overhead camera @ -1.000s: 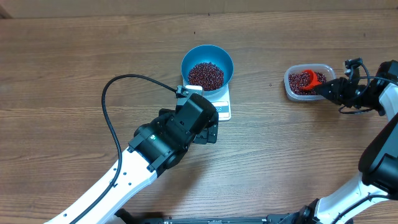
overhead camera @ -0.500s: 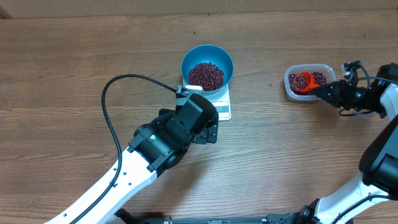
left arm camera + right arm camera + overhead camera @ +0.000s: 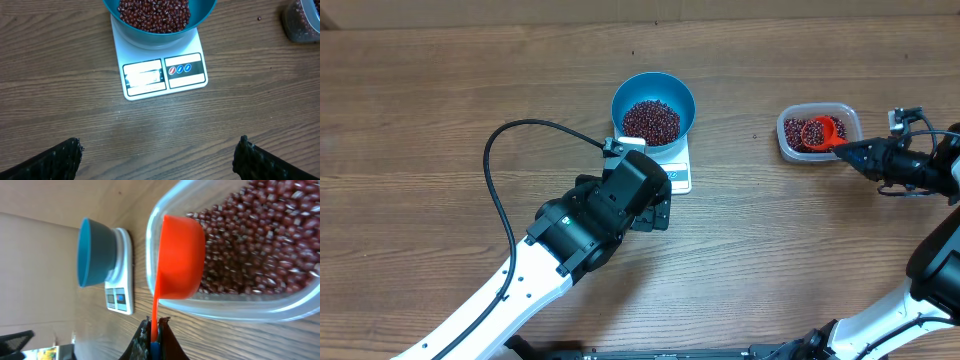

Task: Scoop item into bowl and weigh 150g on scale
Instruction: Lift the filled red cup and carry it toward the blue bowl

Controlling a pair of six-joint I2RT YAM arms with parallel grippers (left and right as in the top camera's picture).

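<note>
Clasping scoop (image 3: 818, 131) just above tub (image 3: 787, 146), right claw (image 3: 842, 147)

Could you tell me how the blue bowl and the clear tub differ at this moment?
The bowl is round and opaque light blue; the tub is clear and rounded-rectangular.
The bowl sits on the scale; the tub sits directly on the table.
The tub has the orange scoop just above it, held by the right gripper; the bowl has no tool in it.
Both hold dark red beans.
</note>
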